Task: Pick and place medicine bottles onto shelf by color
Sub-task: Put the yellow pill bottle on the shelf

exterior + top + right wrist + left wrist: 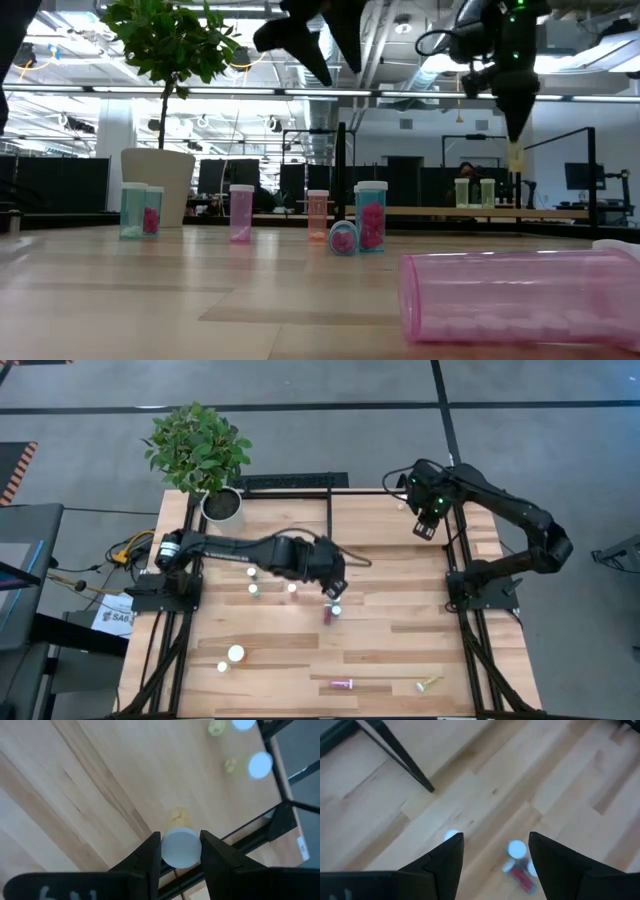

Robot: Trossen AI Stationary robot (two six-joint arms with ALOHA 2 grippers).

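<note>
High view: right gripper (432, 520) raised over the shelf (385, 520), clamped on a yellow bottle (179, 847); left gripper (335, 588) extended mid-table, fingers apart, empty.

I see pale plank wood with a soft satin sheen across the table (400, 650), and thin matt black metal framing the shelf (455, 510). The pink bottle (520, 297) at lower right of the low view looks like translucent glossy plastic. The yellow bottle (180, 847) carries a smooth matt white cap.
</note>
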